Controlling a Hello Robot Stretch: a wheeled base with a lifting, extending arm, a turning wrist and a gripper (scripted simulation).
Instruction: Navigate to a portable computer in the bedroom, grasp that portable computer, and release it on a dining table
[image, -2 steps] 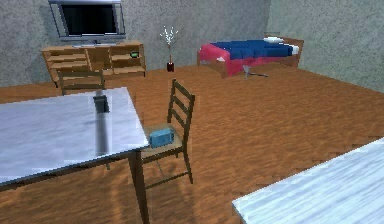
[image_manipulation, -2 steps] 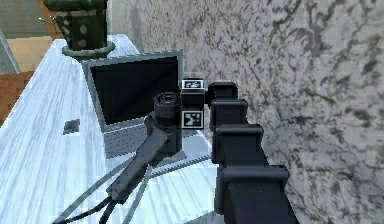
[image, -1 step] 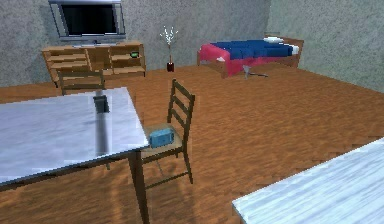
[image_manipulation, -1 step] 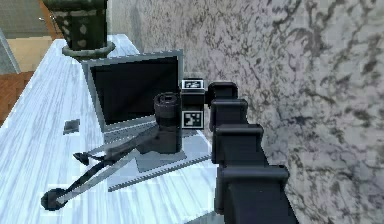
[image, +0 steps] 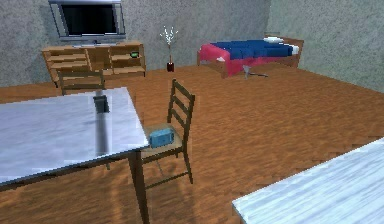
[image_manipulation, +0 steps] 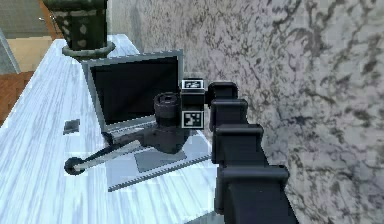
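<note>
- Pale tabletop (image_manipulation: 40, 120) runs beside a mottled grey wall (image_manipulation: 320, 90) in arm side view. The laptop (image_manipulation: 135, 88) stands on it, lid up, dark screen facing cam, base flat on the top.
- My arm (image_manipulation: 245, 170) rises from the bottom edge, w/ 2 white marker squares (image_manipulation: 193, 100) at its far end, just by the screen's right edge.
- My pincer (image_manipulation: 85, 160): dark body in front of the laptop's base, thin fingers reaching to the view's left. Laptop sits right behind it on the surface, so can't tell whether I've got hold of anything.
- Dark pot (image_manipulation: 85, 30) at the top's far end, past the laptop. Small grey bit (image_manipulation: 72, 127) lies left of the laptop.
- Fwd view: wood floor (image: 270, 110). Dining table (image: 50, 130) at left w/ a dark upright thing (image: 100, 103) on it. Chair (image: 175, 125) beside it has a blue box (image: 160, 137) on its seat.
- At back: TV (image: 88, 20) on a wooden sideboard (image: 95, 60), and a bed (image: 250, 52) w/ blue & red cover.
</note>
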